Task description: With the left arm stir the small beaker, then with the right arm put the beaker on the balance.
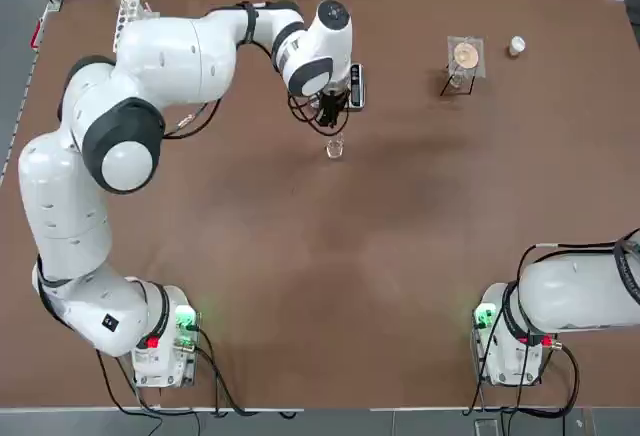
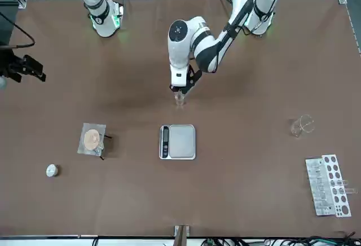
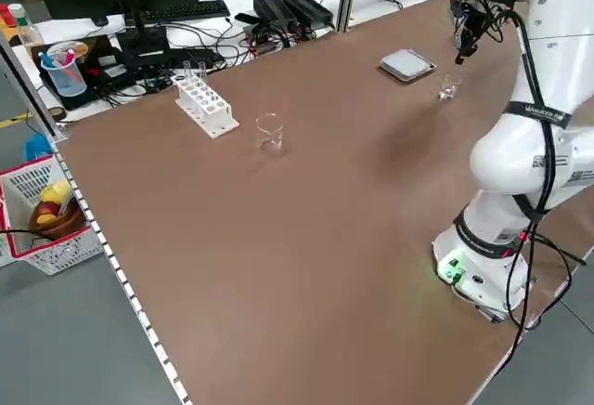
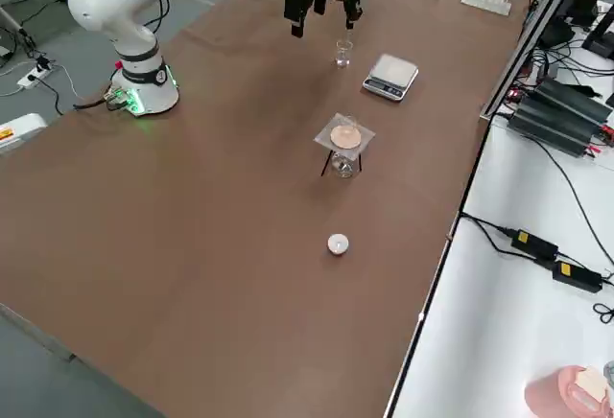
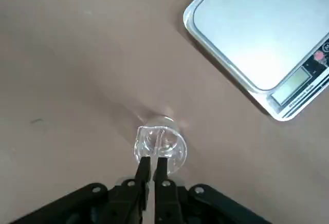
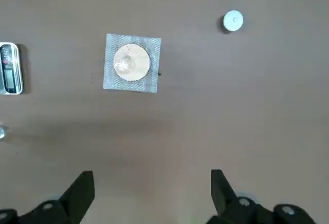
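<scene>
Fingers of the left gripper [image 5: 152, 168] press together directly over the small beaker's [image 5: 160, 144] rim, mid-tabletop, just beside the balance [image 5: 264, 44]. Near its own edge, the right gripper [image 6: 152, 190] hangs parked, fingers wide apart.

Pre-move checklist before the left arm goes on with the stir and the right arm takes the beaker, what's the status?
1. Left hand shut on the thin clear glass stirring rod: ok.
2. Rod tip inside the tiny clear glass beaker: ok in the left wrist view.
3. Beaker upright on the brown table, beside the flat grey scale with the square silver plate, not on it: ok.
4. Scale plate bare for the later placement: ok.
5. Right hand open, parked away from the beaker: ok.
6. Liquid in the beaker: cannot tell.
</scene>
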Robot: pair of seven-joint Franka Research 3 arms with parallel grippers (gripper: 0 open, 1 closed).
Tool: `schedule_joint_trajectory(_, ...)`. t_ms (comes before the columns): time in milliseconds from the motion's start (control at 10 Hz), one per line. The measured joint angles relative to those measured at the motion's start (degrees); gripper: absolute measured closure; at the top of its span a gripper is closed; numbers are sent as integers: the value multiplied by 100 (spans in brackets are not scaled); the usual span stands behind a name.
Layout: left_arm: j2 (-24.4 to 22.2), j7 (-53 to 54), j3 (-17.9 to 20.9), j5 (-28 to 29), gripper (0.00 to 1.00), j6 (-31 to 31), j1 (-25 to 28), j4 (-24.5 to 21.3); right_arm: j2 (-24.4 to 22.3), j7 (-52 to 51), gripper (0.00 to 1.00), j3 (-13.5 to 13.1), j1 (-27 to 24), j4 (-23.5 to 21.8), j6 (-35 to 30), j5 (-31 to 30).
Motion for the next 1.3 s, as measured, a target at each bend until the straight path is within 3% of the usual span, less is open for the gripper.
schedule_joint_trajectory(1000,12,-9,10,-295,92,109,55,155,0,-16,0,0,-1,0,0,0)
schedule_joint_trajectory(1300,-103,-7,-15,-295,92,-183,51,315,0,-78,0,0,-1,0,0,0)
